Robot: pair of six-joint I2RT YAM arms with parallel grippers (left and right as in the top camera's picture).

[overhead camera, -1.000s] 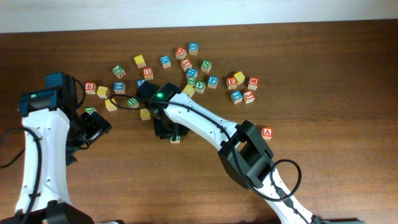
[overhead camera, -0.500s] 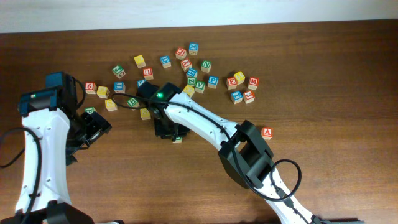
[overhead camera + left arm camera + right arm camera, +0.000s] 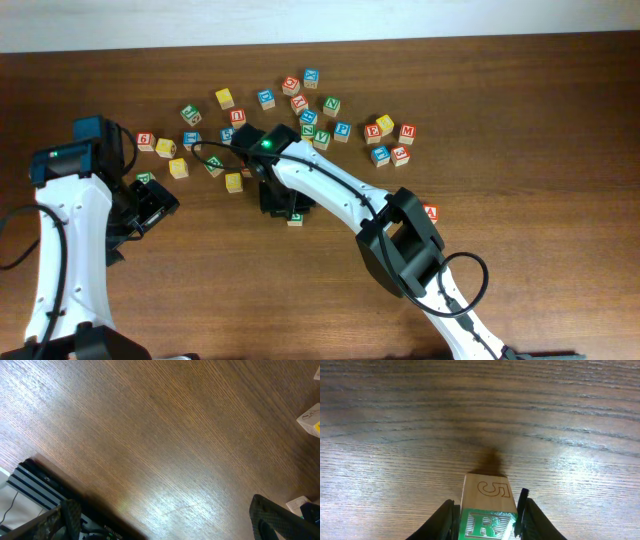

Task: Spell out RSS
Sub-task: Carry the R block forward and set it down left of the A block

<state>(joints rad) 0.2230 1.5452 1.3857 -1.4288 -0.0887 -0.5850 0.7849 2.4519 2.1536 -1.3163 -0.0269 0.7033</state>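
The right gripper is clamped on the R cube near the middle of the table. The arm reaches left. The left gripper hangs with its fingers wide apart by the left edge.

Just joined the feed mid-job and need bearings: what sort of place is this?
Probably a robotics lab bench: a dark wood-grain table by a pale wall, two white-and-black robot arms, and small wooden letter cubes scattered about, a pale green-R cube in the right arm's jaws.
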